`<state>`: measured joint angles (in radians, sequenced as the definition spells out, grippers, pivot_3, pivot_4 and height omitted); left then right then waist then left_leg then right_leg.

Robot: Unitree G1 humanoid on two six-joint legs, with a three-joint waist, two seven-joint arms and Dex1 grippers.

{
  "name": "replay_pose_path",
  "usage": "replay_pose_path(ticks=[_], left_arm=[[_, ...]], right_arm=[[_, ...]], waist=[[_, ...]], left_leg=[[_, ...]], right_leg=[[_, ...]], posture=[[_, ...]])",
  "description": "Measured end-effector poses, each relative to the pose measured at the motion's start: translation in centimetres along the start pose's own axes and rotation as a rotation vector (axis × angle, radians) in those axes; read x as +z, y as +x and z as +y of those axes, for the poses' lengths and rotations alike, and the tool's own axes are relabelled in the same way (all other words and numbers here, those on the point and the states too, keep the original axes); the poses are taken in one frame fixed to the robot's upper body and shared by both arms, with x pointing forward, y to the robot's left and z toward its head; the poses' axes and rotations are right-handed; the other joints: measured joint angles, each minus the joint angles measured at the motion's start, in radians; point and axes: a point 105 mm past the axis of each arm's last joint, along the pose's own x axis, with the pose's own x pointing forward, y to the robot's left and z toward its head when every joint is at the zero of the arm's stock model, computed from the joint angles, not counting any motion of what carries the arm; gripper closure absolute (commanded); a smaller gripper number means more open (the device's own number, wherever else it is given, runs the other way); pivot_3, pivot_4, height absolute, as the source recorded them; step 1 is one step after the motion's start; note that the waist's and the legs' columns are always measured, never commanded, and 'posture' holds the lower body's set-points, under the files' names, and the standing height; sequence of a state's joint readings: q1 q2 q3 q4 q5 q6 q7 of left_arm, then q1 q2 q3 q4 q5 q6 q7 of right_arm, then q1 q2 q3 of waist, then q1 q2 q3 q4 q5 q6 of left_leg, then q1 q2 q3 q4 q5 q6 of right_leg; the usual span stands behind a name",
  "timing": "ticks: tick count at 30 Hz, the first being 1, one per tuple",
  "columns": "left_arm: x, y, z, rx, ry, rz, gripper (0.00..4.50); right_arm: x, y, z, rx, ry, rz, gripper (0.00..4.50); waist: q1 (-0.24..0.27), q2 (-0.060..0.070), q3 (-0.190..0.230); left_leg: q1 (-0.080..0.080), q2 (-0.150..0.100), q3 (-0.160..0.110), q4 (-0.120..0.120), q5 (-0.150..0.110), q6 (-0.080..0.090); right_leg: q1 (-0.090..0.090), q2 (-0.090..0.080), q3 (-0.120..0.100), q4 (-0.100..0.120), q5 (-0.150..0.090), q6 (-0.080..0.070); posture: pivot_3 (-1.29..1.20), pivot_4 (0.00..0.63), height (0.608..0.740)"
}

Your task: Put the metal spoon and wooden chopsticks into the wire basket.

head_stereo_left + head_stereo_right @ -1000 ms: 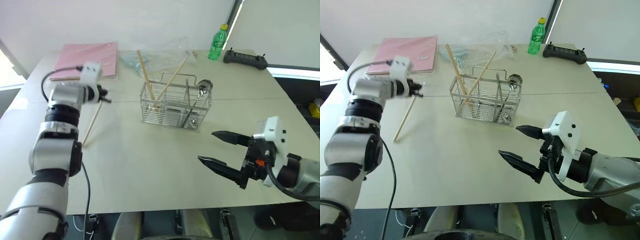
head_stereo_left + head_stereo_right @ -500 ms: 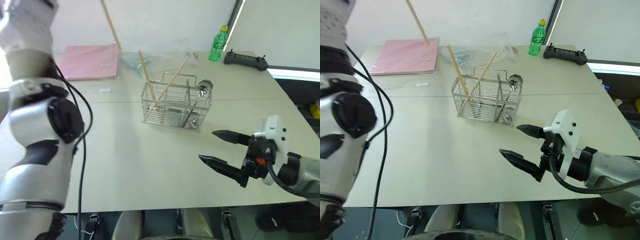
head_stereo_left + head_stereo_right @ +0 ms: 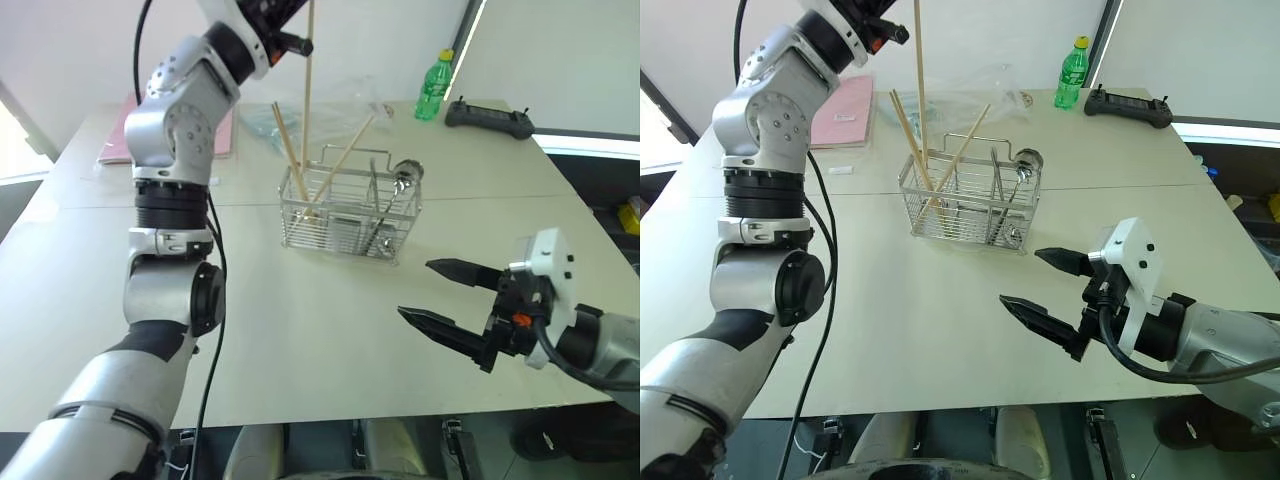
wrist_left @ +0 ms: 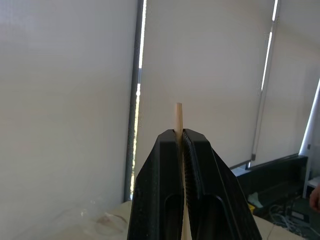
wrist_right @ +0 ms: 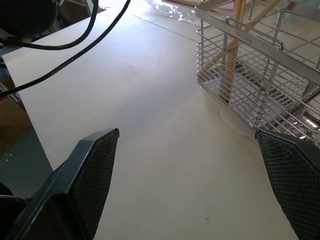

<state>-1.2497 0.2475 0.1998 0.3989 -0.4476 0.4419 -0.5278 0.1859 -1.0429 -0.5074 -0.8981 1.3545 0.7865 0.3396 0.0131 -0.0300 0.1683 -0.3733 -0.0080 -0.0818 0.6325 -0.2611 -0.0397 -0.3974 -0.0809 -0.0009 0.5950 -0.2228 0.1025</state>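
Left gripper (image 3: 292,42) now raised above wire basket (image 3: 350,215), clamped on one wooden chopstick (image 3: 307,100), lifted off table (image 3: 300,330) and hanging near-vertical, tip apparently over left compartment. Two chopsticks and metal spoon (image 3: 405,178) already inside. Right gripper (image 3: 440,295) spread wide, empty, near right.

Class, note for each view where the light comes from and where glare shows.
Left wrist view: backlit blinds silhouette the left hand shut on a chopstick. Left eye view: bright window strip. Right wrist view: glare on the table and wire basket.
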Motion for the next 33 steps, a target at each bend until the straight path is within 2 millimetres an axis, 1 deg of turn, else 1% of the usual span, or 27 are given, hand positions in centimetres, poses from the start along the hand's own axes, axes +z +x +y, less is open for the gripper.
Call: replay_pose_path(ticks=[1,2,4,5,7,8,9,12,15,17,19,20,22,23,25,27,29,31,33], left_arm=[[-0.5,-0.1,0.1,0.002,-0.01,0.018,3.57],[-0.8,-0.2,0.1,0.003,-0.018,0.03,3.18],[-1.5,-0.4,0.2,0.001,-0.04,0.052,2.13],[-1.5,-0.5,0.1,-0.006,-0.045,0.055,1.72],[-1.3,-0.4,-0.3,-0.024,-0.045,0.055,0.72],[-1.1,-0.5,-0.6,-0.035,-0.041,0.056,0.31],[-0.9,-0.5,-0.7,-0.042,-0.036,0.051,0.07],[-0.5,-0.9,-1.0,-0.073,-0.02,0.056,0.07],[-0.8,-2.1,-0.8,-0.119,0.008,0.109,0.07],[-0.9,-3.4,-0.2,-0.158,0.054,0.163,0.07],[-0.5,-4.8,0.4,-0.2,0.099,0.201,0.07],[-0.3,-5.9,0.7,-0.236,0.146,0.23,0.07],[-0.5,-9.1,1.8,-0.307,0.285,0.337,0.07],[-1.3,-11.2,2.4,-0.359,0.35,0.425,0.07],[-2.9,-14.1,2.8,-0.447,0.394,0.553,0.07],[-3.7,-15.4,3.2,-0.484,0.417,0.608,0.07],[-3.9,-16.7,3.7,-0.511,0.457,0.672,0.07],[-3.9,-17.3,3.5,-0.552,0.485,0.697,0.07],[-4.5,-18.2,3.1,-0.593,0.47,0.731,0.07]], right_arm=[[0.0,0.0,0.0,-0.001,0.002,-0.001,0.0],[0.0,0.0,0.0,-0.003,0.003,-0.002,0.0],[0.0,0.0,-0.1,-0.012,0.004,-0.004,0.0],[0.0,0.0,-0.1,-0.015,0.004,-0.004,0.0],[0.1,0.0,-0.2,-0.017,0.003,-0.005,0.0],[0.1,0.0,-0.2,-0.017,0.002,-0.006,0.0],[0.1,0.0,-0.2,-0.017,0.002,-0.007,0.0],[0.1,0.0,-0.2,-0.015,0.003,-0.006,0.0],[0.1,-0.1,-0.5,-0.013,0.01,-0.007,0.0],[0.1,-0.1,-0.6,-0.014,0.01,-0.007,0.0],[0.1,-0.2,-0.8,-0.015,0.011,-0.007,0.0],[0.1,-0.2,-0.8,-0.015,0.007,-0.008,0.0],[0.1,-0.3,-0.9,-0.016,0.005,-0.008,0.0],[0.1,-0.4,-1.0,-0.015,0.006,-0.007,0.0],[0.0,-0.5,-1.2,-0.019,0.008,-0.004,0.0],[0.0,-0.6,-1.3,-0.019,0.008,-0.004,0.0],[0.1,-0.7,-1.4,-0.019,0.006,-0.005,0.0],[0.1,-0.7,-1.5,-0.017,0.009,-0.005,0.0],[0.1,-0.8,-1.6,-0.019,0.013,-0.005,0.0]], waist=[[0.0,0.0,0.0],[0.0,0.0,0.0],[0.001,0.0,0.0],[0.001,0.0,0.0],[0.001,0.0,0.0],[0.001,0.0,0.0],[0.0,0.0,0.0],[-0.002,0.0,0.0],[-0.003,0.001,0.0],[-0.005,0.001,0.0],[-0.004,0.001,0.0],[-0.004,0.001,0.0],[-0.01,0.004,-0.001],[-0.011,0.004,-0.002],[-0.004,0.004,-0.001],[0.008,0.004,-0.001],[0.018,0.004,-0.001],[0.026,0.004,-0.001],[0.026,0.004,-0.001]], left_leg=[[0.0,0.0,0.0,0.0,0.0,0.0],[0.0,0.0,0.0,0.001,0.0,0.0],[0.0,0.0,0.0,0.001,0.0,0.0],[0.0,0.0,0.0,0.001,0.0,0.0],[0.0,0.0,0.0,0.001,0.0,0.0],[0.0,0.0,0.0,0.0,0.0,0.0],[0.0,0.0,0.0,0.0,0.0,0.0],[0.0,0.0,0.0,-0.001,0.0,0.0],[0.001,0.0,0.0,-0.001,0.0,0.0],[0.001,0.0,0.0,-0.001,0.0,0.0],[0.001,0.0,0.0,-0.001,0.0,0.0],[0.001,0.0,0.0,-0.001,0.0,0.0],[0.001,0.001,0.001,-0.002,0.0,0.0],[0.001,0.001,0.001,-0.003,0.0,0.0],[0.0,0.002,0.001,-0.002,0.0,0.0],[-0.002,0.002,0.0,-0.001,0.0,0.0],[-0.002,0.003,0.001,0.0,0.0,0.0],[-0.002,0.004,0.001,0.0,0.0,0.0],[-0.001,0.004,0.002,-0.001,0.0,0.0]], right_leg=[[0.0,0.0,0.0,0.0,0.0,0.0],[0.0,0.0,0.0,0.0,0.0,0.0],[0.001,0.0,0.0,0.0,0.0,-0.001],[0.001,0.0,0.0,0.0,0.0,-0.001],[0.001,0.0,0.0,0.0,0.0,-0.001],[0.001,0.0,0.0,0.0,0.0,-0.001],[0.0,0.0,0.0,0.0,0.0,0.0],[0.0,0.0,0.0,0.0,0.0,0.0],[0.0,0.0,0.0,0.0,0.0,-0.001],[0.0,0.0,0.0,0.001,0.0,-0.001],[0.0,0.0,0.0,0.0,-0.001,-0.002],[-0.001,0.0,0.0,0.0,-0.001,-0.002],[-0.001,0.0,0.0,0.0,-0.002,-0.004],[-0.002,0.0,0.001,0.0,-0.002,-0.004],[-0.003,0.0,0.0,0.0,-0.002,-0.005],[-0.002,0.0,-0.001,0.0,-0.002,-0.005],[-0.002,-0.001,-0.001,-0.002,-0.002,-0.005],[-0.002,-0.002,0.0,-0.002,-0.002,-0.005],[-0.001,-0.002,0.0,-0.002,-0.002,-0.005]], posture=[[0.0,0.15,0.728],[0.0,0.15,0.728],[0.0,0.15,0.728],[0.0,0.15,0.728],[0.0,0.15,0.728],[0.0,0.15,0.728],[0.0,0.15,0.728],[0.0,0.15,0.728],[0.0,0.15,0.728],[0.0,0.15,0.728],[0.0,0.15,0.728],[0.0,0.15,0.728],[0.0,0.15,0.728],[0.0,0.15,0.728],[0.0,0.15,0.728],[0.0,0.15,0.728],[0.0,0.15,0.728],[0.0,0.15,0.728],[0.0,0.15,0.728]])
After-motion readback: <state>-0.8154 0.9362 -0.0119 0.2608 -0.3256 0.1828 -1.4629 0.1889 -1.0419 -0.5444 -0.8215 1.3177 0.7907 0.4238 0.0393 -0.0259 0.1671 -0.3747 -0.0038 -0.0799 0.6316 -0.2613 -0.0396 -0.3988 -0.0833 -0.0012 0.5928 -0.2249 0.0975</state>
